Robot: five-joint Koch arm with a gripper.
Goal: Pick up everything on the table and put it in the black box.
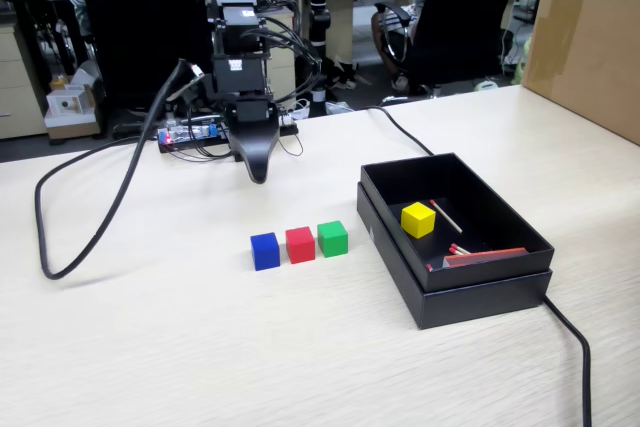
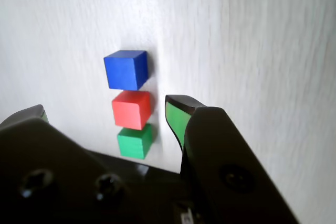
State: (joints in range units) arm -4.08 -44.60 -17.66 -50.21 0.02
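Observation:
Three cubes sit in a row on the table (image 1: 150,347): blue (image 1: 265,250), red (image 1: 300,244) and green (image 1: 333,238). A yellow cube (image 1: 418,219) lies inside the black box (image 1: 470,292) at the right. My gripper (image 1: 257,172) hangs above the table behind the row, pointing down and apart from the cubes. In the wrist view the gripper (image 2: 106,107) is open, its jaws far apart and holding nothing. Below it lie the blue (image 2: 125,70), red (image 2: 131,109) and green (image 2: 134,141) cubes.
Matchsticks (image 1: 446,215) and a flat red strip (image 1: 485,257) lie in the box. A black cable (image 1: 100,222) loops over the table's left; another (image 1: 575,347) runs from the box to the front right. A brown carton (image 1: 590,42) stands at the back right.

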